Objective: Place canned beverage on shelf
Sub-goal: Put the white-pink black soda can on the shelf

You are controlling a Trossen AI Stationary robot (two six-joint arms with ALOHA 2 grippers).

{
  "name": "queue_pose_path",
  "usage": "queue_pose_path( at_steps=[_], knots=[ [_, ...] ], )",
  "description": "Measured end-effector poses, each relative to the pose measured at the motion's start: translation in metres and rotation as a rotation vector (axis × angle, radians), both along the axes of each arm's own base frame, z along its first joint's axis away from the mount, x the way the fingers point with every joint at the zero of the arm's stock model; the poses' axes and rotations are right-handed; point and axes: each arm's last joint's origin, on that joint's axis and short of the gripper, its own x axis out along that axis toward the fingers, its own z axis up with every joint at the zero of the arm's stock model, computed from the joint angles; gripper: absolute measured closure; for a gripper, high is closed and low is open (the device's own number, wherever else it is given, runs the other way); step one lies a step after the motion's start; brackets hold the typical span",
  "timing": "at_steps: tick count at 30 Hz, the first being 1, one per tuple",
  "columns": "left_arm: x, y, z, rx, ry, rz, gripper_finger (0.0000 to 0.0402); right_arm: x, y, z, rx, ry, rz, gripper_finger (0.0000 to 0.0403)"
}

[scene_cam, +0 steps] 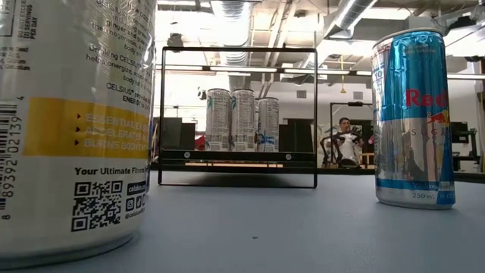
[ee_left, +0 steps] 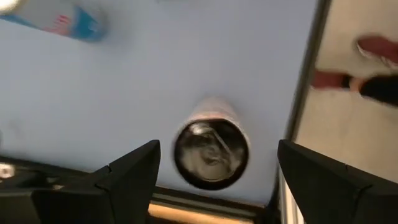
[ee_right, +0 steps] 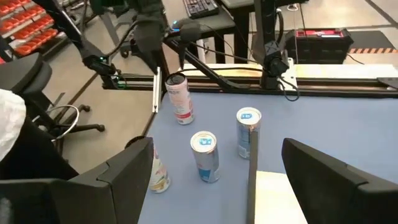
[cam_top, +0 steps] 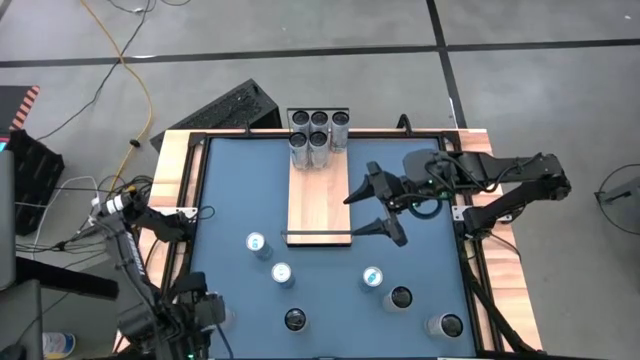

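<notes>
The shelf (cam_top: pixel 320 195) is a light-wood board lying on the blue table, with a black rail at its near end (cam_top: pixel 318 237). Several tall cans (cam_top: pixel 318 135) stand at its far end, and they also show in the low view (scene_cam: pixel 242 120). Several more cans stand on the table near the front, among them two blue-topped ones (cam_top: pixel 258 243) (cam_top: pixel 282 273). My right gripper (cam_top: pixel 354 215) is open and empty beside the shelf's right edge, looking over the rail (ee_right: pixel 251 168). My left gripper (ee_left: pixel 217 155) is open at the near left (cam_top: pixel 205 310), above a dark-topped can (ee_left: pixel 211 152) without touching it.
More cans stand at the near right (cam_top: pixel 372 278) (cam_top: pixel 400 298) (cam_top: pixel 447 325) and near centre (cam_top: pixel 296 319). Two cans stand right before the low camera (scene_cam: pixel 68 121) (scene_cam: pixel 413 117). Wooden strips (cam_top: pixel 172 170) edge the table. A keyboard (cam_top: pixel 230 108) lies beyond the left edge, and a person's shoes (ee_left: pixel 376 50) show beyond the table.
</notes>
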Motion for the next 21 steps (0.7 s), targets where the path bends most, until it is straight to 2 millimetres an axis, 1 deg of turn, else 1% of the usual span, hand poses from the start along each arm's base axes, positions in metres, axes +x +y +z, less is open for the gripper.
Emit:
queue_pose_path(
  at_steps=[2,4,8,10,13,15,18,21],
  knots=[
    [0.004,-0.002,-0.009,-0.027,0.019,-0.016,0.0091,0.000,-0.002,0.000,0.002,0.003,-0.010,0.0065],
    [0.006,-0.001,-0.013,-0.053,0.012,-0.011,0.0091,0.000,-0.004,0.000,0.002,0.003,-0.016,0.0065],
    [0.000,0.010,-0.004,-0.048,-0.011,0.025,0.0091,0.001,-0.009,0.000,-0.003,0.002,-0.031,0.0065],
    [-0.002,0.013,-0.003,-0.029,-0.002,0.039,0.0091,0.001,-0.011,0.000,-0.003,0.003,-0.038,0.0065],
    [-0.002,0.012,-0.003,-0.027,-0.003,0.044,0.0091,0.001,-0.012,-0.001,-0.004,0.014,-0.044,0.0065],
    [0.000,0.011,-0.003,-0.031,-0.033,0.048,0.0091,0.001,-0.013,-0.002,-0.005,0.022,-0.046,0.0065],
    [0.005,0.008,-0.012,-0.065,-0.055,0.070,0.0091,0.001,-0.014,-0.002,-0.005,0.024,-0.050,0.0065],
    [0.004,0.006,-0.023,-0.126,-0.059,0.099,0.0090,0.001,-0.014,-0.002,-0.005,0.024,-0.050,0.0065]
  ],
)
